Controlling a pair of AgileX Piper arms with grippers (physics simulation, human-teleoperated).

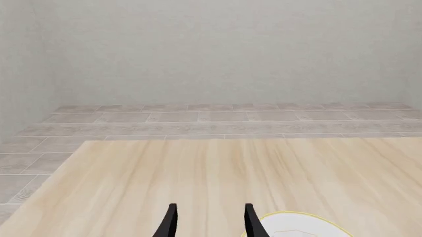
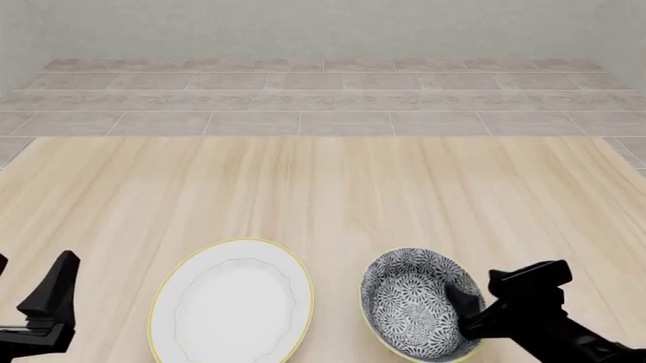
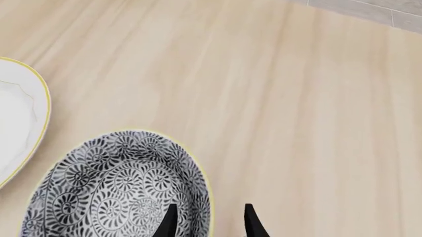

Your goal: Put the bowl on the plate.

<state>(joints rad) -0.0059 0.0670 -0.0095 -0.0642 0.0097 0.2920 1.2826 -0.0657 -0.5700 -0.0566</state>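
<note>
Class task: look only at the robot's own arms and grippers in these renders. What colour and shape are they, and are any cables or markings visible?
Both are plain black. The right gripper sits on a blocky, angular black arm. The left gripper shows narrow, pointed fingers. Wrist views show thin, tapering black fingertips. No cables or markings are visible.

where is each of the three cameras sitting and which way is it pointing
Front: fixed above and behind the arms, looking forward and down at the plate and bowl; both arms show.
Left wrist: behind the left gripper, facing across the table to the wall.
Right wrist: behind the right gripper, straddling the bowl's rim.
All share the plate.
</note>
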